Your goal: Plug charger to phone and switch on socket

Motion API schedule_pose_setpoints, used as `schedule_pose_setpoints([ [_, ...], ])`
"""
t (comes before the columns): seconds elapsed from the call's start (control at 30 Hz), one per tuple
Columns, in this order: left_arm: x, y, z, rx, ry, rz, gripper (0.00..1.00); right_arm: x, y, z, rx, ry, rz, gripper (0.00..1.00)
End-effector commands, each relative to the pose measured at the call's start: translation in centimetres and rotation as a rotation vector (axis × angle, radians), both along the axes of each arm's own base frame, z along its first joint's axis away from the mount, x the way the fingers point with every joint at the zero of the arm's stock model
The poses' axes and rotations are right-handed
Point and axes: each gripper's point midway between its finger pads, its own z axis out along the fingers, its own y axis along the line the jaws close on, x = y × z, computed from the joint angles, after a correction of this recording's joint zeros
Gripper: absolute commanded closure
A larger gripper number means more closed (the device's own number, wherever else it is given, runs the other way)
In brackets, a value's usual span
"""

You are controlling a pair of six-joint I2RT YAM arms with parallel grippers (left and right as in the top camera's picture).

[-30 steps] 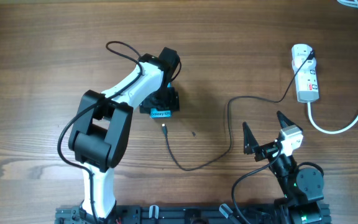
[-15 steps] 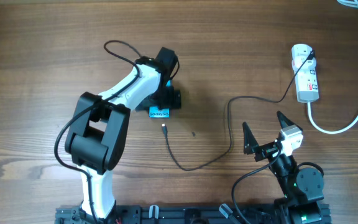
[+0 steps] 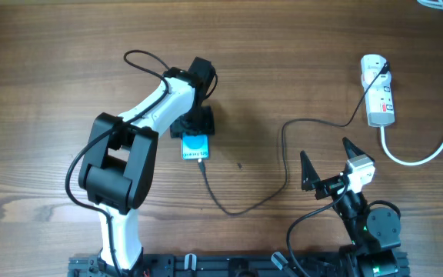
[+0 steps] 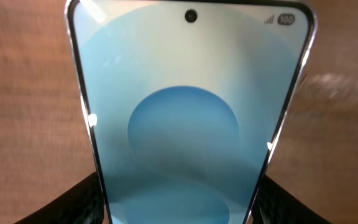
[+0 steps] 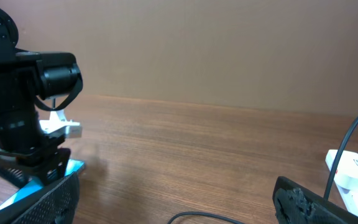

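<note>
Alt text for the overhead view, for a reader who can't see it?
The left gripper holds the phone, teal screen up, on a wooden table, with the tip of the charger close to its near edge. The black cable loops right to the white socket, and the right gripper sits open nearer the front.

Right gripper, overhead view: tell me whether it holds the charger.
No, the right gripper stands with jaws open and empty, the charger lying apart from it.
</note>
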Motion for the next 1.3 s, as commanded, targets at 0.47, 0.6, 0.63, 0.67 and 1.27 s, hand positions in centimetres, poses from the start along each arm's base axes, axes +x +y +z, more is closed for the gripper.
schedule_pose_setpoints([
  [0.47, -1.7, -0.9, -2.7, -0.064, 0.091, 0.010, 0.02, -0.1, 0.2, 0.1, 0.011, -0.003, 0.011, 0.00],
  [0.6, -1.6, -1.2, -2.7, -0.082, 0.091, 0.013, 0.01, -0.2, 0.6, 0.7, 0.033, -0.020, 0.035, 0.00],
  [0.63, -1.6, -1.2, -2.7, -0.081, 0.090, 0.023, 0.00, -0.4, 1.0, 0.7, 0.047, -0.013, 0.062, 0.00],
  [0.67, -1.5, -1.2, -2.7, -0.080, 0.088, 0.041, 0.00, -0.4, 1.1, 0.4, 0.046, -0.001, 0.063, 0.00],
  [1.27, -1.8, -1.4, -2.6, -0.109, 0.112, 0.073, 0.39, -0.4, 1.6, 16.8, -0.126, 0.407, 0.108, 0.00],
])
